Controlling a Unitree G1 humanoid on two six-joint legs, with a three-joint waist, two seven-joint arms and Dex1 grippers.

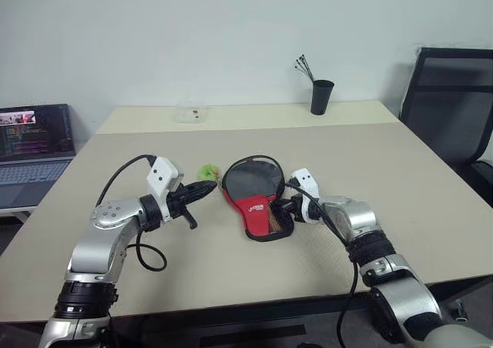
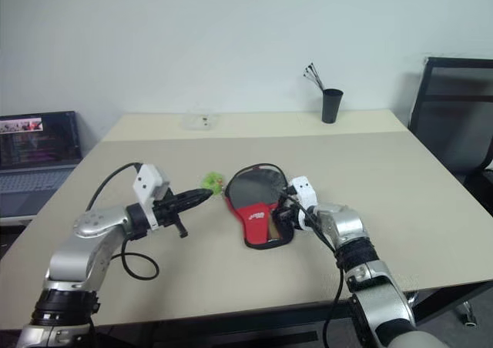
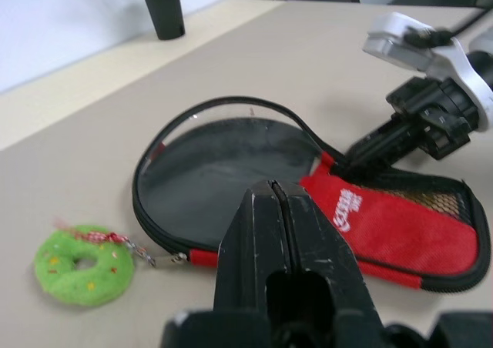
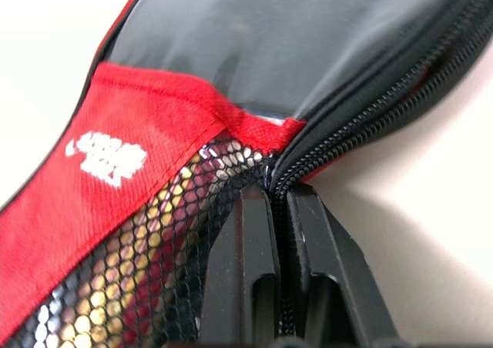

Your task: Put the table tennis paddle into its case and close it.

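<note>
An office: beige table point(image 1: 385, 179), open laptop point(image 1: 35, 144) at left, mesh office chair point(image 1: 454, 105) at right, black pen cup point(image 1: 322, 96).

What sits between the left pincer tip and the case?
A small green donut-shaped charm, attached by a short chain to the case at its zipper edge. It lies on the table just past the shut left pincer; the head views show it.

The paddle-shaped soft fabric case point(image 1: 255, 196) was black over its round head, with a red panel carrying a small white logo and a black mesh pocket showing tan beneath. A bright green fuzzy ring charm point(image 3: 81, 264) with red and yellow flecks lay on the plain beige tabletop point(image 1: 400, 179). A black cup point(image 1: 322, 96) held dark sticks.
</note>
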